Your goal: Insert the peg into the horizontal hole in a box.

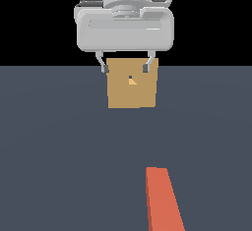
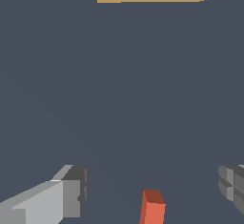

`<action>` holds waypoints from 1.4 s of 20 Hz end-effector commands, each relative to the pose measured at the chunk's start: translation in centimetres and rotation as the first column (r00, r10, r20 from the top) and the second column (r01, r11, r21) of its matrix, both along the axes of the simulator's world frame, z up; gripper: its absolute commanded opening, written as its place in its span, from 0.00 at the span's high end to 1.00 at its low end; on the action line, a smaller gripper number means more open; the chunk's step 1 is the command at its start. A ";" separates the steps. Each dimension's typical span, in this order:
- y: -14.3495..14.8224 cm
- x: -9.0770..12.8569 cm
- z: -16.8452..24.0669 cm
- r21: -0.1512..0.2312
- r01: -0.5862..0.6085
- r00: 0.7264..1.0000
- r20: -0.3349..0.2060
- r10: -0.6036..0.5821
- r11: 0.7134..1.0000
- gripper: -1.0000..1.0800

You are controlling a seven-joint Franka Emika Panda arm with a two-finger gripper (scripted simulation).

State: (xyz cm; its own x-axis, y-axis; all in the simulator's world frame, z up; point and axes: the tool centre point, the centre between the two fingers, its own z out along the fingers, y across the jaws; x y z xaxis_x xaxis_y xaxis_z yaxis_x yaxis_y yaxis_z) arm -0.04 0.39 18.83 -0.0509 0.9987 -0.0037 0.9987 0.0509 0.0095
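End effector point(image 1: 126, 69) wide open, empty | peg point(image 1: 164, 200) flat on slate floor point(image 1: 54, 146) | black backdrop point(image 1: 29, 23)

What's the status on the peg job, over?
Gripper open, empty, up near the box. Peg lying on the floor, untouched. Hole unobstructed.

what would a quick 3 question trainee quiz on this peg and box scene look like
1. True or false: the gripper is holding the peg.
2. Where is the horizontal hole? A) in the middle of the box face B) at a corner of the face C) on the floor
3. Fill in: the visible part of the peg is coloured ____.

Key:
1. False. The fingers are spread with nothing between them, and the peg lies on the floor apart from them.
2. A
3. Orange-red
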 end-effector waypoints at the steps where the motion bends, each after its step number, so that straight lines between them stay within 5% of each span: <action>1: 0.0 0.0 0.0 0.000 0.000 1.000 0.000 0.000 1.000 0.04; 10: -4.0 0.6 -1.6 -0.001 0.017 1.000 -0.001 -0.017 1.000 0.04; 28: -24.3 3.2 -10.0 0.002 0.101 0.995 -0.008 -0.101 0.995 0.04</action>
State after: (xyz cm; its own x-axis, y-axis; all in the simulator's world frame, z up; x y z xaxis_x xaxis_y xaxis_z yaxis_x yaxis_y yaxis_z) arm 2.95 -22.53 9.41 0.0464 0.9989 -0.0023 0.9989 -0.0464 0.0012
